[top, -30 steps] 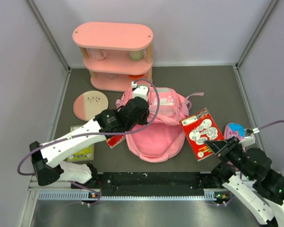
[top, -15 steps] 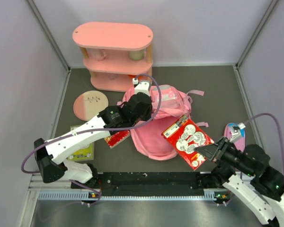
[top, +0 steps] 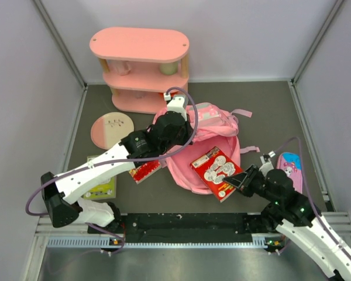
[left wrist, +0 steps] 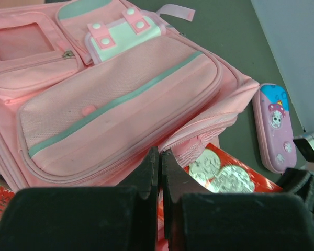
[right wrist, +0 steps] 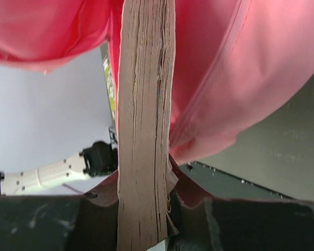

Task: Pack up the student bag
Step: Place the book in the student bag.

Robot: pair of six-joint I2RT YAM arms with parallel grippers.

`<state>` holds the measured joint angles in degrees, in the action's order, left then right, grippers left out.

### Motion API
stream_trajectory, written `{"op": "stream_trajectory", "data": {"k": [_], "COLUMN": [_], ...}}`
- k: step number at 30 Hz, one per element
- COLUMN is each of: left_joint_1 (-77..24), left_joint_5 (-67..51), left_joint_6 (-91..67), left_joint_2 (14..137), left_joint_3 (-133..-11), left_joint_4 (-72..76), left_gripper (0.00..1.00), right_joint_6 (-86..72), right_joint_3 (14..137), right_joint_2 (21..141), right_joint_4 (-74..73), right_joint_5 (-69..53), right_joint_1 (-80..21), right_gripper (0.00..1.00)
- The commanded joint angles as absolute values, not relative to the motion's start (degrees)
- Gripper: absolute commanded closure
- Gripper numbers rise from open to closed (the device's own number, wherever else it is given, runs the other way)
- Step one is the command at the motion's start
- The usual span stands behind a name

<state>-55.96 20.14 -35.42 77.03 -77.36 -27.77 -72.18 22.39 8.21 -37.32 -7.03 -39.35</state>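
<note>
The student bag [top: 213, 132], a soft pink backpack, lies mid-table with its front pockets and white buckle flap [left wrist: 123, 39] facing up. My left gripper [top: 178, 139] is shut on the zip rim of the bag's mouth [left wrist: 196, 138] and holds it up; its jaws [left wrist: 160, 157] meet at the pink edge. My right gripper [top: 237, 181] is shut on a red picture book [top: 213, 171], tilted with its far end at the bag's opening. In the right wrist view the book's brown page edge [right wrist: 145, 104] stands between the fingers, with pink lining [right wrist: 235, 68] around it.
A purple and blue pencil case [top: 289, 168] lies right of the bag. The pink three-tier shelf [top: 140, 67] stands at the back, a pink plate [top: 112, 129] to its left front. A second red book [top: 145, 171] and a green-yellow book [top: 99, 188] lie under the left arm.
The right gripper has carried the red book leftward from beside the pencil case to the bag's mouth. The left gripper has lifted the bag's rim up and back slightly.
</note>
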Motion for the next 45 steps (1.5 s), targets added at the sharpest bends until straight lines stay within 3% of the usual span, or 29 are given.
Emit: {"op": "stream_trajectory", "data": {"k": [1,13,22,29,38,44,45], "left_joint_1": [-55.2,-55.2,-55.2,-55.02,-54.14,-52.56,-52.12], "left_joint_5": [18.2,14.86,12.92,10.46,9.58,8.18,8.0], "left_joint_6": [-34.11,-32.52,-29.19,-28.83,-29.09,-30.06,-30.32], "left_joint_2": [73.21,71.28,71.72,71.9,70.67,69.35,69.17], "left_joint_3": [-75.85,-72.77,-74.18,-74.18,-73.83,-72.16,-72.07], "left_joint_4": [-15.83,-13.01,-14.32,-13.71,-13.36,-12.57,-12.48], "left_gripper": [1.0,1.0,1.0,1.0,1.0,1.0,1.0], "right_joint_6": [-77.96,-83.67,-86.57,-87.26,-86.94,-87.01,-86.84], "right_joint_3": [20.4,17.84,25.22,31.46,35.06,34.55,33.93], "right_joint_2": [12.81,41.2,62.55,73.73,87.26,92.63,93.59], "right_joint_4": [-16.64,18.5,27.51,31.21,37.88,39.71,41.81], "right_joint_5": [-0.18,11.06,15.11,21.97,20.84,17.51,16.45], "right_joint_1": [-39.73,-39.73,-40.69,-42.01,-42.54,-42.1,-41.84], "right_gripper": [1.0,1.0,1.0,1.0,1.0,0.72,0.6]}}
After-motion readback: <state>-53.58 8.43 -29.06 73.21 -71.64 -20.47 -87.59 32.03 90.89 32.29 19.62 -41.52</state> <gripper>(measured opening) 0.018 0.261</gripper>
